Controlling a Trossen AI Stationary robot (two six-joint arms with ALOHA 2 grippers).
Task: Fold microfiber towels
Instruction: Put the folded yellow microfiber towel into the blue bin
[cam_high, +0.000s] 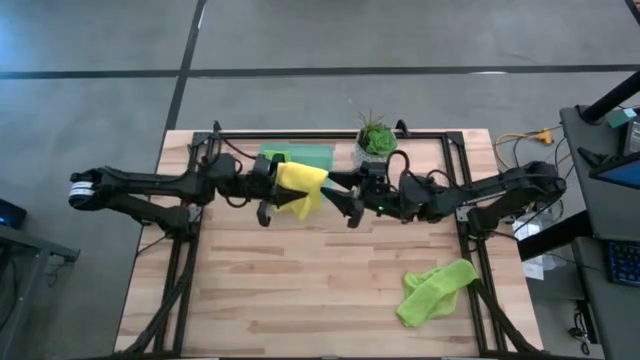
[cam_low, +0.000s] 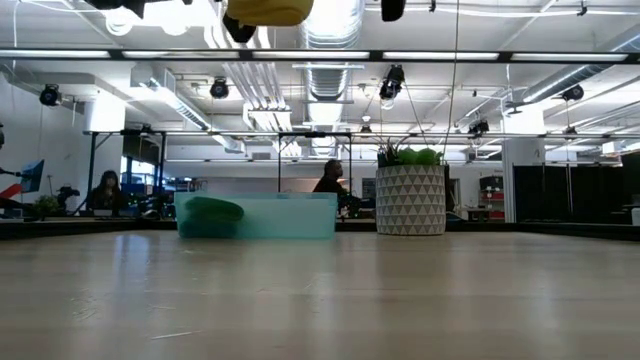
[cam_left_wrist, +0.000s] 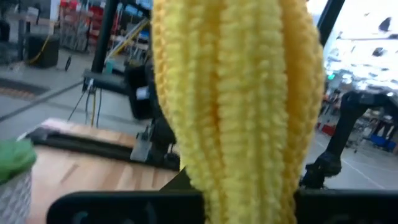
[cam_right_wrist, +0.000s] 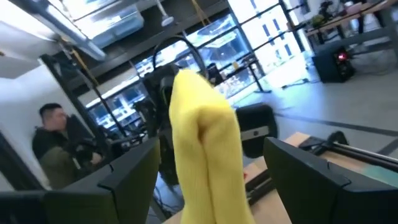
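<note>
Above the counter's far-middle, the left gripper (cam_high: 268, 190) clamped the yellow towel (cam_high: 301, 187) mid-fold; the right gripper (cam_high: 345, 200), jaws wide and empty, probably needed to regrasp its free edge.

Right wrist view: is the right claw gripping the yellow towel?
No. The right claw stands open, its fingers clear on either side of the yellow towel.
</note>
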